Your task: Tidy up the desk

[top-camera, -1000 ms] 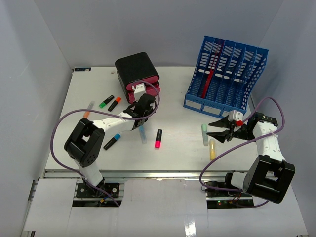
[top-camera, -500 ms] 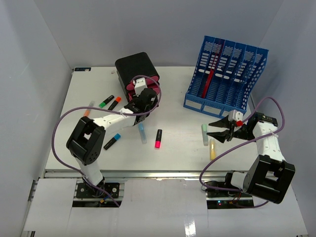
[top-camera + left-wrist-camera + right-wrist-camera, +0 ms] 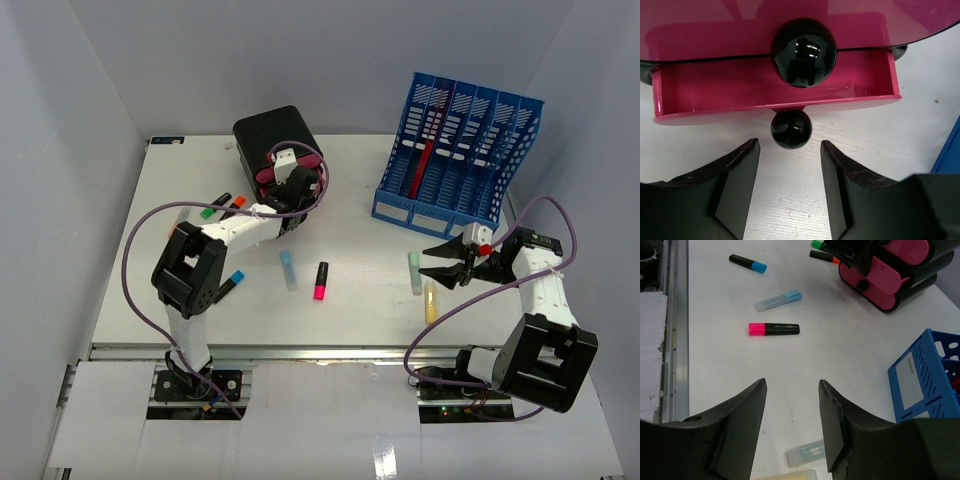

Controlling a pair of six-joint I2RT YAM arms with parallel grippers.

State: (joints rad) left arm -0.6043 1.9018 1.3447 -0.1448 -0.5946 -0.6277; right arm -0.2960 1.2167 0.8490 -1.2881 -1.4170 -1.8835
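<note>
With jaws spread, the left gripper point(image 3: 790, 150) is lining up on the knob point(image 3: 791, 129) of the part-open pink drawer point(image 3: 775, 97) at the back of the desk point(image 3: 360, 305) beneath both arms, probably needing to pinch and pull next, while the right gripper point(image 3: 792, 385) is hanging, also spread, over loose markers point(image 3: 415, 272).

1. Black plastic drawer unit with pink fronts point(image 3: 275, 145): back of the flat white rectangular desk point(image 3: 360, 320), left of centre. Blue slotted plastic file rack point(image 3: 460, 160): back right.
2. Left gripper point(image 3: 790, 150) just before the unit's middle drawer; round black knob point(image 3: 791, 129) just ahead of the finger gap, not touching.
3. Pale blue capped marker point(image 3: 289, 270) and pink-capped black marker point(image 3: 321, 280): side by side mid-desk, in front of the unit.
4. Pale green marker point(image 3: 414, 272) and yellow marker point(image 3: 430, 301): in front of the rack, by the right gripper point(image 3: 432, 262).
</note>
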